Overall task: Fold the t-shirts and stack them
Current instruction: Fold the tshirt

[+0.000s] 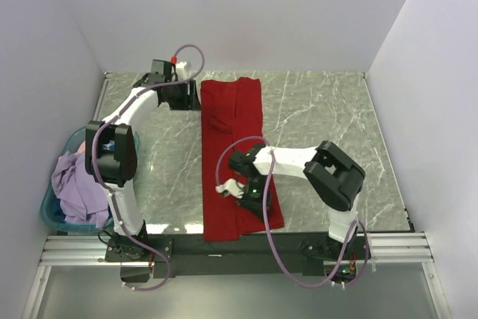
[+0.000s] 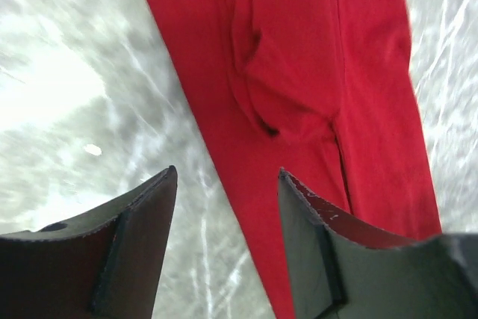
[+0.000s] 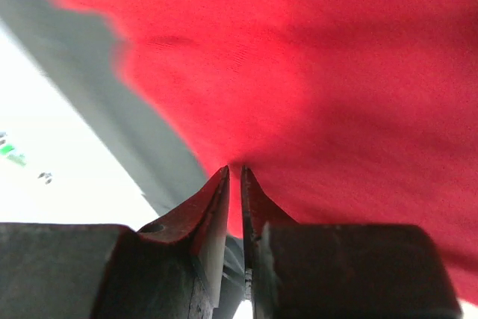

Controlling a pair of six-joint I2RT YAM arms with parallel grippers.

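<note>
The red t-shirt [image 1: 233,121] lies folded into a long strip down the middle of the marble table [image 1: 321,117]. My right gripper [image 1: 252,198] is over its near part. In the right wrist view the right gripper [image 3: 234,170] is shut and holds nothing, its tips just over the red t-shirt [image 3: 321,87]. My left gripper [image 1: 193,97] hovers beside the strip's far left edge. In the left wrist view the left gripper [image 2: 228,173] stands open and holds nothing, straddling the edge of the red t-shirt [image 2: 299,72]. A lavender t-shirt [image 1: 78,184] is heaped at the left.
A translucent teal basket [image 1: 54,214] holding the lavender cloth stands off the table's left edge beside the left arm's base. White walls close in the table at the back and both sides. Purple cables loop over both arms.
</note>
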